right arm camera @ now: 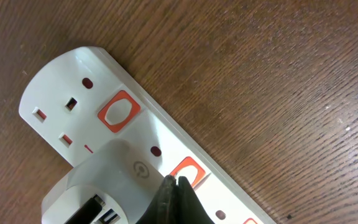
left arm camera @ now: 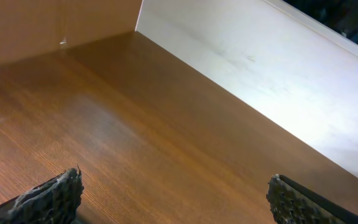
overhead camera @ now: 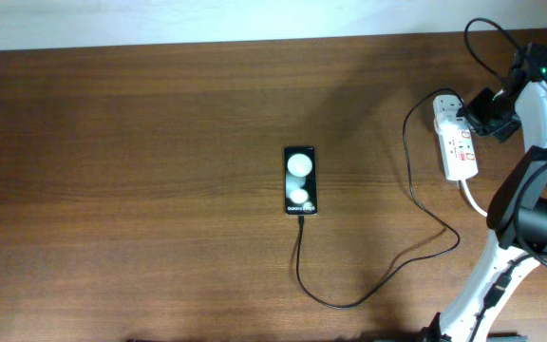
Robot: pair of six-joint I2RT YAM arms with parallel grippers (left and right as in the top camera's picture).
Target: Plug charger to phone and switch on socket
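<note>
The black phone point(overhead camera: 299, 180) lies face up mid-table. The charger's thin black cable point(overhead camera: 299, 249) runs from its lower end, loops right and climbs to the white adapter point(overhead camera: 444, 107), which is plugged into the white socket point(overhead camera: 462, 152) at the far right. In the right wrist view my right gripper point(right arm camera: 173, 181) is shut, its tips on the edge of a red switch point(right arm camera: 189, 171) beside the adapter point(right arm camera: 104, 180). Another red switch point(right arm camera: 118, 111) sits further up the strip point(right arm camera: 55, 93). My left gripper point(left arm camera: 176, 190) is open over bare wood, holding nothing.
The socket's thick white cord point(overhead camera: 473, 198) leads toward the right arm's base point(overhead camera: 530, 214). In the left wrist view a white wall point(left arm camera: 260, 68) and a brown panel point(left arm camera: 55, 25) border the table's corner.
</note>
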